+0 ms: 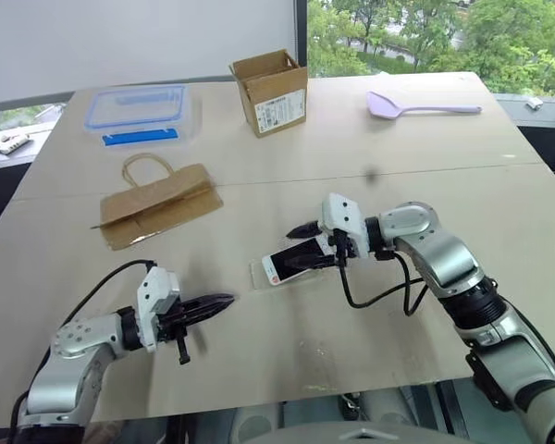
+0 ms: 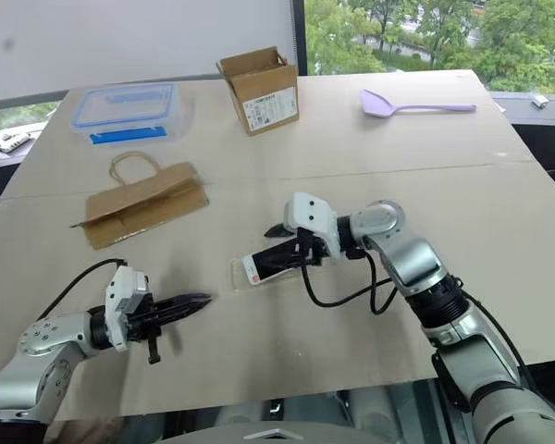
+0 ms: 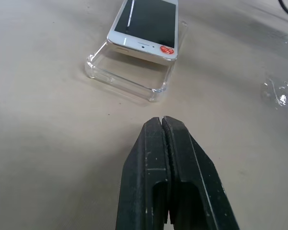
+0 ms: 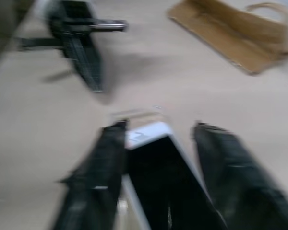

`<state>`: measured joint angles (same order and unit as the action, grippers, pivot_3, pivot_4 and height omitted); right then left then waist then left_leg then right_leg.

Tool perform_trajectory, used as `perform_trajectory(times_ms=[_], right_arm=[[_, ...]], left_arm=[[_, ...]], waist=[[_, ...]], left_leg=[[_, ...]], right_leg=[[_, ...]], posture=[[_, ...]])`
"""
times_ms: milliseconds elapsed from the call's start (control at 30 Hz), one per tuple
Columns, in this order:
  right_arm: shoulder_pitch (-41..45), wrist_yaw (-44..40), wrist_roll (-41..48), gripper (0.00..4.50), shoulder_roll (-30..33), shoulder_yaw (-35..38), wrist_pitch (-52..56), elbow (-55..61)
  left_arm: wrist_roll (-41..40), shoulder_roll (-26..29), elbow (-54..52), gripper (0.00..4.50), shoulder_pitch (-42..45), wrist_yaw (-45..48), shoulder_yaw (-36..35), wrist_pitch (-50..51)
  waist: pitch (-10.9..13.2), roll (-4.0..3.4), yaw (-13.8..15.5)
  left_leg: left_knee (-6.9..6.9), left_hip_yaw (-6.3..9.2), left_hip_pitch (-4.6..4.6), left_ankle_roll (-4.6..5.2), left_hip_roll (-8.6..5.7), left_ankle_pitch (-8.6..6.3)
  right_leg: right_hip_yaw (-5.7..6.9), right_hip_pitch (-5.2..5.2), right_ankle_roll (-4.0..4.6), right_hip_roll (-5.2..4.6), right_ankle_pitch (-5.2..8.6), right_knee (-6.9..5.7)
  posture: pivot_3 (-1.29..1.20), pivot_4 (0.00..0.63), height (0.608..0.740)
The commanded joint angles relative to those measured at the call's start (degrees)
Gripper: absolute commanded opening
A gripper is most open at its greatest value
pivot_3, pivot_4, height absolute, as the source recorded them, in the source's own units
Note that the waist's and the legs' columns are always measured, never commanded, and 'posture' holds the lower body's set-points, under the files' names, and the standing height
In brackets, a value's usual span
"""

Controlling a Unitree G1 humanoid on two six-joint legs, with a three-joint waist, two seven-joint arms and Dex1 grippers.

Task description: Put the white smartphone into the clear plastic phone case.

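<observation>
The white smartphone (image 1: 296, 256) lies screen up near the table's middle, its near end propped on the clear plastic phone case (image 3: 129, 79) and not seated in it. My right gripper (image 1: 316, 242) is open and straddles the phone's far end. In the right wrist view one finger (image 4: 103, 158) is against the phone's edge and the other stands apart from it. My left gripper (image 1: 224, 302) is shut and empty, hovering low a short way in front of the case and pointing at it.
A brown paper bag (image 1: 157, 203) lies at the left. Behind it stands a clear food box with a blue-rimmed lid (image 1: 139, 111). An open cardboard box (image 1: 270, 91) and a purple spatula (image 1: 416, 106) sit at the back.
</observation>
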<state>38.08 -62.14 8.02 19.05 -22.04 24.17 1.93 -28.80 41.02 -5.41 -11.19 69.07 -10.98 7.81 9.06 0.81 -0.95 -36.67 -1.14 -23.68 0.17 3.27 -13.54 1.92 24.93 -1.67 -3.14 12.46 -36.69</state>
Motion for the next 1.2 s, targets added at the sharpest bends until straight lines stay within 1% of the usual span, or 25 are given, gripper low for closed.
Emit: perform_trajectory(times_ms=[33, 100, 167, 200, 233, 333, 400, 567, 733, 867, 933, 967, 1100, 1200], right_arm=[[2.17, 2.09, -2.29, 3.97, -0.97, -0.75, -3.87, -2.46], [1.9, 2.5, -2.94, 3.97, -1.63, -1.36, -5.59, -3.47], [1.0, 1.66, -2.63, 3.18, -1.93, -2.1, -6.02, -3.35], [0.37, 1.03, -2.57, 2.67, -1.71, -2.71, -6.01, -3.09], [-0.22, 0.97, -3.1, 2.25, -1.51, -3.38, -6.67, -3.28], [-1.11, 1.17, -3.89, 0.66, -1.5, -4.41, -7.33, -3.97], [-1.44, 1.21, -4.14, 0.07, -1.52, -4.93, -7.18, -4.2], [-2.74, 1.31, -8.72, 0.07, -0.27, -9.03, -8.38, -6.98], [-3.74, 1.43, -13.25, 0.07, 0.27, -13.19, -6.43, -10.17], [-3.84, 2.66, -13.97, 0.07, -1.84, -13.96, -2.03, -12.71], [-3.66, 2.94, -14.98, 0.07, -2.38, -14.88, -0.77, -13.99], [-3.81, 2.36, -15.09, 0.07, -2.39, -15.45, 0.1, -14.11], [-4.97, -0.33, -14.2, 0.07, -1.75, -16.62, 3.43, -12.33], [-5.61, 0.13, -13.16, 0.07, -1.98, -15.3, 4.62, -11.46]], left_arm=[[-0.03, 0.06, -0.23, 0.0, 0.3, 0.53, -0.29, -1.12], [-0.01, 0.08, -0.18, 0.0, 0.21, 0.48, -0.33, -1.3], [0.0, 0.1, -0.2, 0.0, 0.0, 0.4, -0.42, -1.45], [-0.03, 0.12, -0.27, 0.0, -0.18, 0.37, -0.5, -1.51], [-0.05, 0.11, -0.39, 0.0, -0.41, 0.34, -0.56, -1.57], [-0.12, 0.08, -0.76, 0.0, -0.93, 0.18, -0.61, -1.59], [-0.17, 0.11, -0.87, 0.0, -1.07, 0.11, -0.61, -1.53], [-0.14, 0.15, -0.92, 0.0, -1.03, 0.07, -0.44, -1.41], [-0.07, 0.17, -0.83, 0.0, -0.63, 0.07, -0.12, -1.18], [-0.13, 0.17, -1.02, 0.0, -0.69, 0.03, -0.1, -1.04], [-0.17, 0.14, -1.2, 0.0, -0.76, -0.07, -0.1, -0.94], [-0.18, 0.11, -1.3, 0.0, -0.81, -0.15, -0.1, -0.87], [-0.27, 0.0, -1.76, 0.0, -1.1, -0.47, -0.11, -0.64], [-0.28, -0.17, -2.12, 0.0, -1.43, -0.77, -0.08, -0.56]], waist=[[0.01, -0.01, 0.03], [0.01, -0.01, 0.08], [0.01, -0.01, 0.07], [0.01, -0.01, 0.08], [0.01, 0.0, 0.11], [0.01, 0.0, 0.13], [0.02, -0.01, 0.14], [0.02, -0.01, 0.13], [-0.04, 0.02, 0.1], [-0.11, 0.09, 0.02], [-0.16, 0.07, -0.04], [-0.21, 0.06, -0.06], [-0.62, -0.03, -0.02], [-0.8, -0.08, 0.03]], left_leg=[[0.0, 0.0, 0.0, 0.0, 0.0, 0.0], [-0.02, 0.0, 0.0, 0.0, 0.0, 0.0], [-0.05, 0.0, -0.01, 0.0, 0.01, 0.0], [-0.06, 0.0, -0.02, 0.0, 0.01, 0.0], [-0.07, 0.0, -0.02, 0.0, 0.01, 0.0], [-0.09, -0.02, -0.03, 0.0, 0.01, 0.0], [-0.12, -0.02, -0.03, 0.0, 0.01, 0.0], [-0.24, -0.01, 0.0, 0.0, 0.01, 0.0], [-0.29, -0.02, 0.11, 0.0, 0.02, 0.0], [-0.28, -0.04, 0.44, 0.0, 0.03, 0.0], [-0.21, -0.08, 0.92, 0.0, 0.05, 0.0], [-0.19, -0.08, 1.01, 0.0, 0.05, -0.01], [-0.19, -0.05, 1.06, 0.0, 0.07, -0.01], [-0.19, -0.07, 1.06, 0.0, 0.07, -0.01]], right_leg=[[0.0, 0.01, 0.0, 0.01, -0.01, -0.03], [-0.01, 0.03, 0.01, 0.02, -0.02, -0.07], [-0.01, 0.03, -0.01, 0.02, -0.03, -0.07], [-0.02, 0.03, -0.02, 0.02, -0.05, -0.08], [-0.03, 0.03, -0.03, 0.02, -0.05, -0.08], [-0.04, 0.02, -0.02, 0.0, -0.05, -0.07], [-0.04, 0.02, -0.01, 0.0, -0.04, -0.09], [-0.04, 0.0, 0.1, 0.01, 0.03, -0.17], [-0.06, -0.12, 0.1, 0.02, 0.03, -0.19], [-0.08, -0.41, -0.03, 0.02, 0.13, -0.21], [-0.11, -0.78, -0.03, 0.02, 0.14, -0.22], [-0.11, -0.78, -0.02, 0.02, 0.16, -0.21], [-0.11, -0.8, 0.03, 0.02, 0.14, -0.22], [-0.12, -0.81, 0.03, 0.01, 0.14, -0.21]], posture=[[0.0, 0.15, 0.74], [0.0, 0.15, 0.74], [0.0, 0.15, 0.74], [0.0, 0.15, 0.74], [0.0, 0.15, 0.74], [0.0, 0.15, 0.74], [0.0, 0.15, 0.74], [0.0, 0.15, 0.74], [0.0, 0.15, 0.74], [0.0, 0.15, 0.74], [0.0, 0.15, 0.74], [0.0, 0.15, 0.74], [0.0, 0.15, 0.74], [0.0, 0.15, 0.74]])
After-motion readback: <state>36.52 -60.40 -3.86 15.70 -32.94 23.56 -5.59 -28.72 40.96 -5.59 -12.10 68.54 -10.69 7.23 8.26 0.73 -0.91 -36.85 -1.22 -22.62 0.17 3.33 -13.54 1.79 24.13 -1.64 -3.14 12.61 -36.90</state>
